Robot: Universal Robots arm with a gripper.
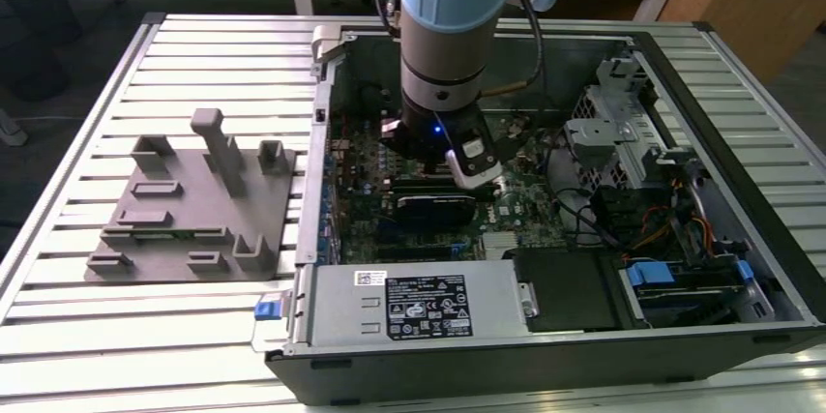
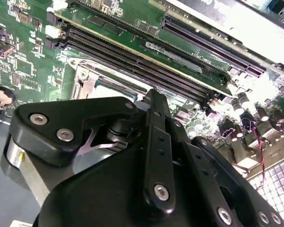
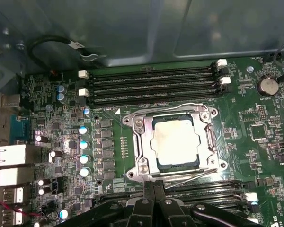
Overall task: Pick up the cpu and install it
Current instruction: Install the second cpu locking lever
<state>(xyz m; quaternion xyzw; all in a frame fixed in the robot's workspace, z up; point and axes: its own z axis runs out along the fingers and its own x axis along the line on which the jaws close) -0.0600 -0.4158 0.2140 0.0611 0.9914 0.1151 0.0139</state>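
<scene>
We see the hand (image 3: 154, 208) low inside the open pc case (image 1: 722, 74), its black fingers (image 2: 156, 142) pressed together w/ no gap we can make out and nothing between them, so we judge it closed and empty. Just beyond the fingertips in the first wrist view lies the cpu (image 3: 174, 141), pale metal top up, sitting inside the socket (image 3: 173, 142) w/ the metal frame around it on the green motherboard (image 3: 255, 127); it looks seated flat, tho we can't confirm every edge is down. Risks as we judge them: if the chip is slightly skewed in the socket, any push from the closed fingers could bend contacts beneath; the fingertips are also near the frame and the memory slots (image 3: 151, 82), so a sideways drift could scrape them or catch the frame's wire lever. In the exterior view the arm (image 1: 446, 55) drops into the middle of the case, w/ cables (image 1: 606, 220) to the exterior view's right that could snag the wrist. Containers: the case holds board, a power supply (image 1: 413, 302) near us and drive bays (image 1: 620, 132) at right. Left of the case on the bench (image 1: 77, 345) stands the grey fixture (image 1: 193, 210); its long slot holds a thin green memory stick and its other pockets look vacant, tho we can't see into all.
</scene>
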